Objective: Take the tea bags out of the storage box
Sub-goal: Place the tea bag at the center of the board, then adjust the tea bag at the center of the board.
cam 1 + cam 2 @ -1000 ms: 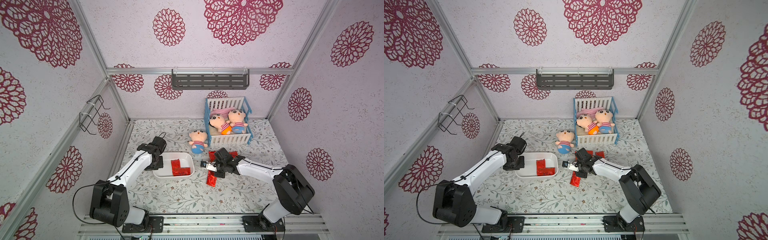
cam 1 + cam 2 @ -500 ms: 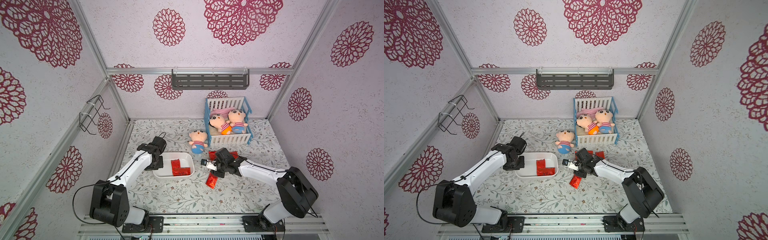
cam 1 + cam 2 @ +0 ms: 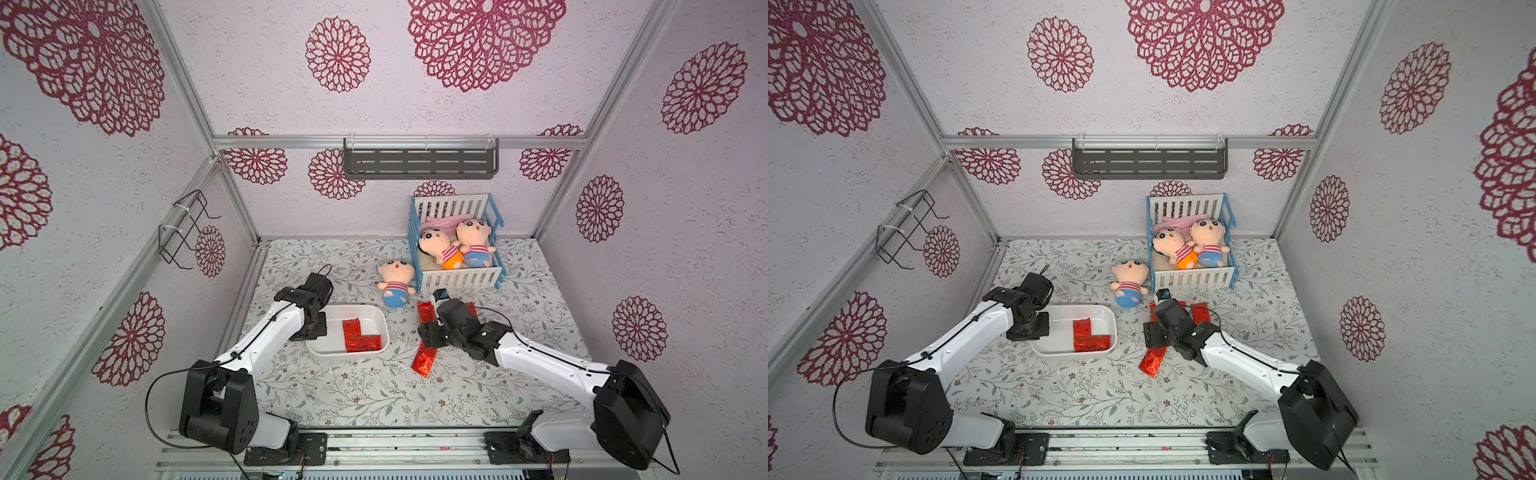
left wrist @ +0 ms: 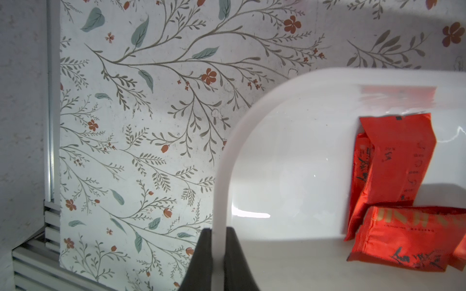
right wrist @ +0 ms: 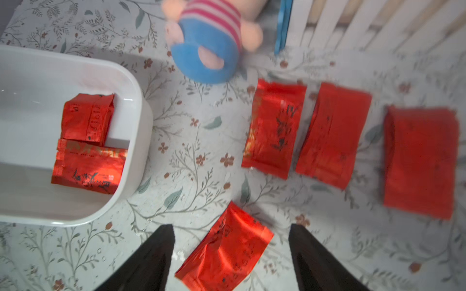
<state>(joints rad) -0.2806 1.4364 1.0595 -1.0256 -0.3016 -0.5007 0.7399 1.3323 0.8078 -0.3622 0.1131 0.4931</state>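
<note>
In both top views the white storage box [image 3: 353, 306] sits on the floral tabletop [image 3: 340, 395], left of centre. Two red foil tea bags [image 3: 365, 343] lie inside it in an L, touching each other, toward its right end. The left gripper [image 3: 318, 332] is down on the box's left end, and from up here I cannot tell how its jaws stand. The right gripper [image 3: 1154, 338] hangs low over the table to the right of the box, apart from it. A loose tea bag [image 3: 1152, 361] lies slanted on the table just in front of it. More red bags show beside the blue-and-white toy crib [image 3: 457, 279], partly covered by this gripper. A plush doll [image 3: 395, 282] lies on the table between box and crib.

In the left wrist view the two black fingers [image 4: 205, 252] are pinched tight on the box's rim, one outside the wall and one inside. The two bags lie at the far end, one overlapping the other's edge.

The right wrist view is somewhat blurred. Its fingers [image 5: 161, 252] stand wide apart and grip nothing. The loose tea bag lies on the table between them, touching neither. Beyond it three tea bags lie side by side in a row near the crib's slats, close together but not touching. The box lies off to one side with its two bags inside.
</note>
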